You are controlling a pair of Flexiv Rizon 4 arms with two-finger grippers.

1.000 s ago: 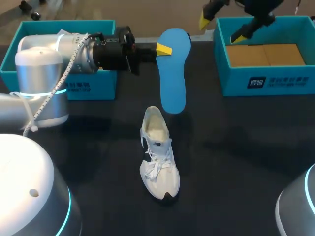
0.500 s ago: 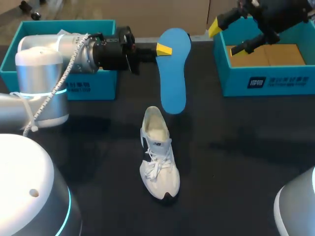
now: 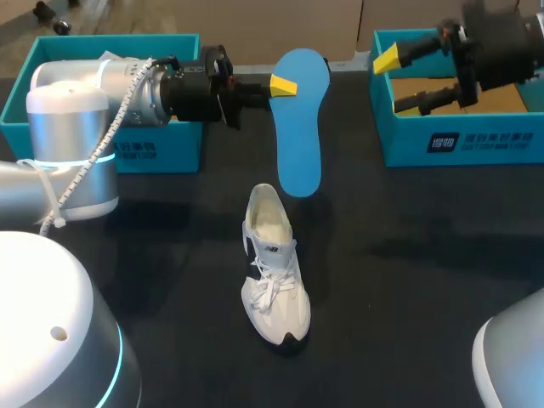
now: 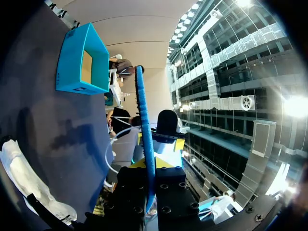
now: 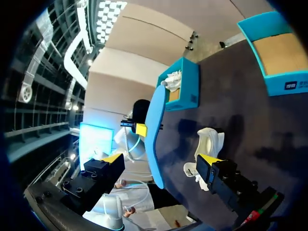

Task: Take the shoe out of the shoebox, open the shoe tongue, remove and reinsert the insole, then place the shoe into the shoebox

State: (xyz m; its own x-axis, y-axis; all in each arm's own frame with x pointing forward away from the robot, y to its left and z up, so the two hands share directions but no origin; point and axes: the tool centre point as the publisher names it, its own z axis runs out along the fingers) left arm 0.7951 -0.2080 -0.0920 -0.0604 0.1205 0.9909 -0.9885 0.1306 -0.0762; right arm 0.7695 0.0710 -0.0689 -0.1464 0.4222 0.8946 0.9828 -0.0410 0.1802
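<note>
Left arm [image 3: 72, 127] is chunky silver-white with glowing cyan rings and a white coiled cable [image 3: 109, 132] strung along it. Black wrist, black left gripper [image 3: 291, 84] dotted with screw holes. Right gripper [image 3: 398, 83] up at 1 o'clock, same yellow tips.

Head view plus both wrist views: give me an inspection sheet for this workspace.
Surface: dark table, bare apart from the job's things.
Job's things: white shoe upright on the table, toe toward the robot; blue insole held in the air; left shoebox and right shoebox at the far side.
Clutter: nothing seen.
Grippers: left gripper shut on the insole; right gripper open, empty, by the right shoebox.
Cables: white coiled cable along the left arm.
Surroundings: people and a large hall beyond the table.
</note>
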